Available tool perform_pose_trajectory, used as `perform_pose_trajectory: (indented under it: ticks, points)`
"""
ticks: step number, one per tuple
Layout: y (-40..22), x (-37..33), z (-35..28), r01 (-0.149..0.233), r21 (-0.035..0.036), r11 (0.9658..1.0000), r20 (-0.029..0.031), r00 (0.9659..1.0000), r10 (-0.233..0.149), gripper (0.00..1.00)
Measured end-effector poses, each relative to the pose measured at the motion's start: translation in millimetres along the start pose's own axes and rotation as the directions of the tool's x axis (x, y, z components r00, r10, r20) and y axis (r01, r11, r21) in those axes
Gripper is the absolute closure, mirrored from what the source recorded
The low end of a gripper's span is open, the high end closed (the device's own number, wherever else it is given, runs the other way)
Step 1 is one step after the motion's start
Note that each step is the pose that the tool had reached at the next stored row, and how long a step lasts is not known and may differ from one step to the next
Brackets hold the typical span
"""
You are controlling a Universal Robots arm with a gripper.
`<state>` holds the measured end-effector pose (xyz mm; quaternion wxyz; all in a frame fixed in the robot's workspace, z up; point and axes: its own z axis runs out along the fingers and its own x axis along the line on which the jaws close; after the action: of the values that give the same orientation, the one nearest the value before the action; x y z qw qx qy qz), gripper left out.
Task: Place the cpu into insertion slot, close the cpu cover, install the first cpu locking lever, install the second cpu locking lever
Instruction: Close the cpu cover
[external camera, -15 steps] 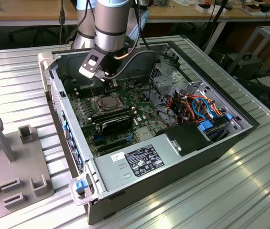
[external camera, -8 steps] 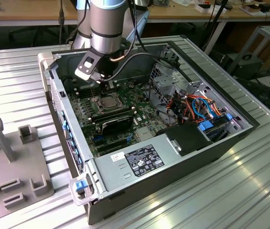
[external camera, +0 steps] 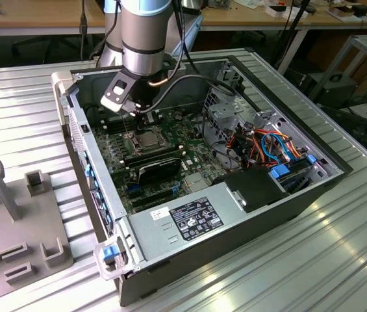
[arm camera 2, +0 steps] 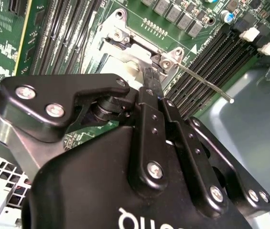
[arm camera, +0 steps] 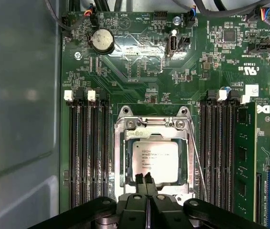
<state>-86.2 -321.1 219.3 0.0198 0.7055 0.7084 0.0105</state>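
silver cpu (arm camera: pixel 155 160) (printed top) sits in the insertion slot (arm camera: pixel 128 162), cpu cover (arm camera: pixel 154 128) down; end effector (arm camera: pixel 143 179) pinched narrow

I count one cpu (arm camera: pixel 155 162) and one cpu cover (arm camera: pixel 154 125), with two screws (arm camera: pixel 132 123) along the cover's edge. The board carries one coin cell (arm camera: pixel 101 40) and four white latch tabs (arm camera: pixel 68 95) (two to each bank of memory slots). In the second wrist view I count one locking lever (arm camera 2: pixel 206 82). My one gripper (arm camera: pixel 143 178) has two fingers (arm camera: pixel 138 179). The exterior view gives one computer case (external camera: pixel 313 195) and one power supply (external camera: pixel 183 221).
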Motion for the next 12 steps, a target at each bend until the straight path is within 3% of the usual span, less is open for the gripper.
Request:
perform_pose_trajectory:
  ticks: [12]
  points:
    - [-2.1, 0.0, 10.6, 0.000, 0.0001, 1.0000, 0.0010, 1.0000, 0.000, 0.89]
